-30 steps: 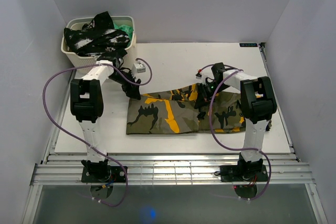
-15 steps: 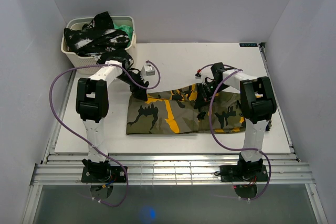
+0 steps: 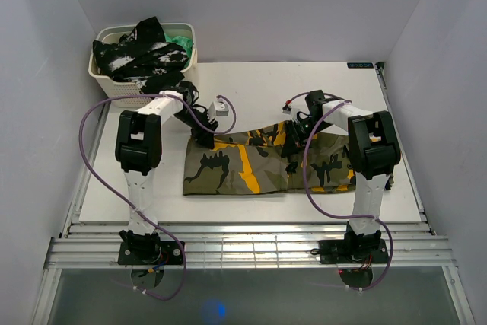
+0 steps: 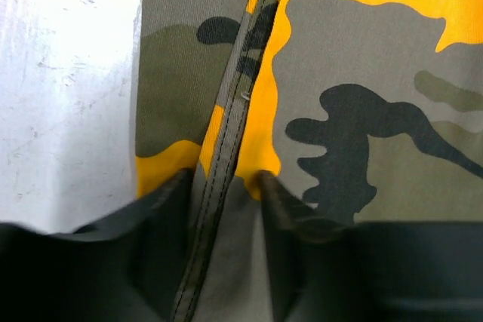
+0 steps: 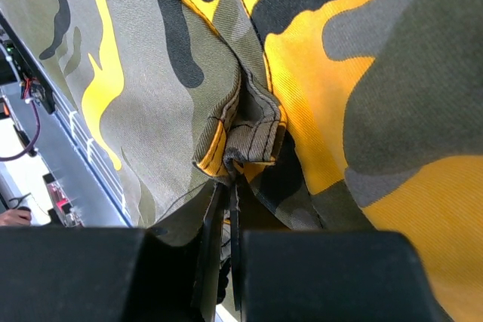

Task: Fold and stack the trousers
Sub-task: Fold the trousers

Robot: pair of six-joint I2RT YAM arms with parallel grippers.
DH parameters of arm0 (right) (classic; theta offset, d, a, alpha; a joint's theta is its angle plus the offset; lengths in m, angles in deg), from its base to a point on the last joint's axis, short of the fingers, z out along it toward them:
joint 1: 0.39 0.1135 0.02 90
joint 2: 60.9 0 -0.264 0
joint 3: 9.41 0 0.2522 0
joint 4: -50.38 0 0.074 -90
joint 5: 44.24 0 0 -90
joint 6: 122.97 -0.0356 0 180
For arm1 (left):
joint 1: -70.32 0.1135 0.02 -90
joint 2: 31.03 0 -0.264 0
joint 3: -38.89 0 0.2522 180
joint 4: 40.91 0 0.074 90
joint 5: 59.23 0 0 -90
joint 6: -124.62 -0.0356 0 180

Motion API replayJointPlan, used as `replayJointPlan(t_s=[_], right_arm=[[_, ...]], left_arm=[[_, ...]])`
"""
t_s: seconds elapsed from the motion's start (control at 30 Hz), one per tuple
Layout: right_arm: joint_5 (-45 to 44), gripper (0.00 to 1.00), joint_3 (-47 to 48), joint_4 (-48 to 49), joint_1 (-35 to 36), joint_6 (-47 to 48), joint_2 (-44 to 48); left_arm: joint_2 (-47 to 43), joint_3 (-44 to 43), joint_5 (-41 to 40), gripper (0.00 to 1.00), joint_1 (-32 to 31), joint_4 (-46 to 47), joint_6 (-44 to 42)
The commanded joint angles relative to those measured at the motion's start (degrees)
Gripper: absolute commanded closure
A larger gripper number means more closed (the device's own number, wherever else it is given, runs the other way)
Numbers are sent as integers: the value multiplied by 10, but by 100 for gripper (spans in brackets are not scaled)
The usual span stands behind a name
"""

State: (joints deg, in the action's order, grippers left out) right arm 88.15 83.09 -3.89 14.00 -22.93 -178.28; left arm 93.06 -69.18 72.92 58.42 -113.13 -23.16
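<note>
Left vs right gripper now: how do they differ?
Left gripper is open astride a seam of the trousers; right gripper is shut on a fold of them. Left gripper sits at the trousers' far-left corner; right gripper near the middle of their far edge. Both are on the cloth.

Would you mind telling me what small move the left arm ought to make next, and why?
Probably close the left gripper on the trousers. Its open fingers straddle the dark seam near the cloth's edge, while the right gripper looks shut on a fold of the same trousers, so both arms would then hold cloth for the fold.
</note>
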Motion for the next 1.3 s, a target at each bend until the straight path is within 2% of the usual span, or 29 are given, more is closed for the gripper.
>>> replayJointPlan(t_s=[0.0,0.03,0.1,0.13,0.33,0.67,0.9,1.27], right_arm=[[12,92,19,-7,4,13,16],[13,92,19,-7,3,12,16],[12,92,17,-7,4,12,19],[12,92,16,-7,4,11,20],[11,92,16,1,8,5,29],[9,92,58,7,17,-6,18],[-1,92,91,18,22,-18,-3],[-40,92,65,49,38,-28,-43]], left_arm=[[-23,9,7,54,1,-13,-25],[-26,9,11,63,4,-10,-22],[-32,8,14,71,10,-8,-17],[-32,7,15,80,11,-10,-17],[-53,9,20,96,35,-5,-15],[-61,7,32,90,67,-19,-44],[-54,7,29,90,77,4,-31],[-41,10,18,91,90,5,-46]])
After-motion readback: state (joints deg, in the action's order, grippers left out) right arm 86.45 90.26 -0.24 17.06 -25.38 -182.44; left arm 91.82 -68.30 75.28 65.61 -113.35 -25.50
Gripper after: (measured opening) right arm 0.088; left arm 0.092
